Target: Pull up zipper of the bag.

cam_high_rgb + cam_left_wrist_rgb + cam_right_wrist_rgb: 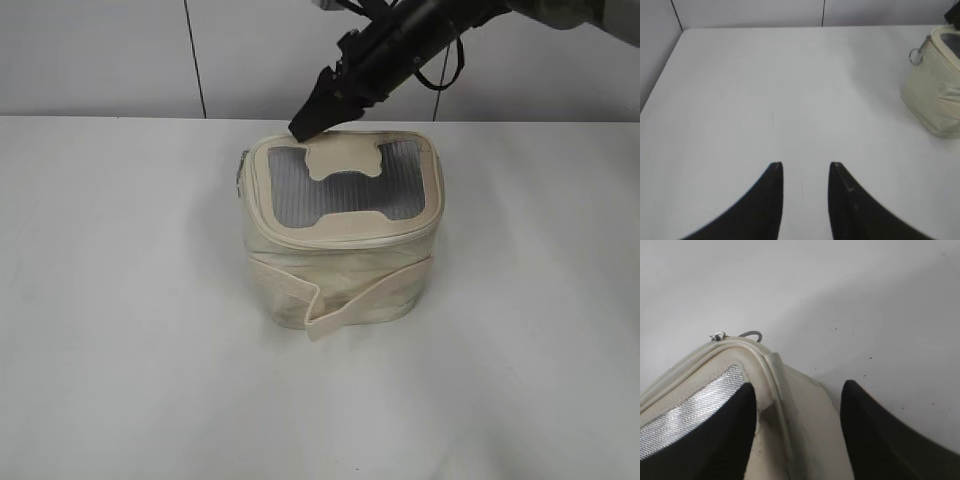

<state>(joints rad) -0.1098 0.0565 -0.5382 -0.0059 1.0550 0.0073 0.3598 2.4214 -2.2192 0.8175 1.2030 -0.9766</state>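
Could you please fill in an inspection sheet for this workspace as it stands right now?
Surface: white table, bare around the bag.
Job's things: cream bag upright, mesh lid on top; zipper ring pull hangs at the lid rim's corner.
Clutter: nothing seen.
Grippers: right gripper open, straddling the lid's rear edge; left gripper open over bare table, away from the bag.
Cables: black cable loop on the right arm.
Surroundings: pale panelled wall behind the table.
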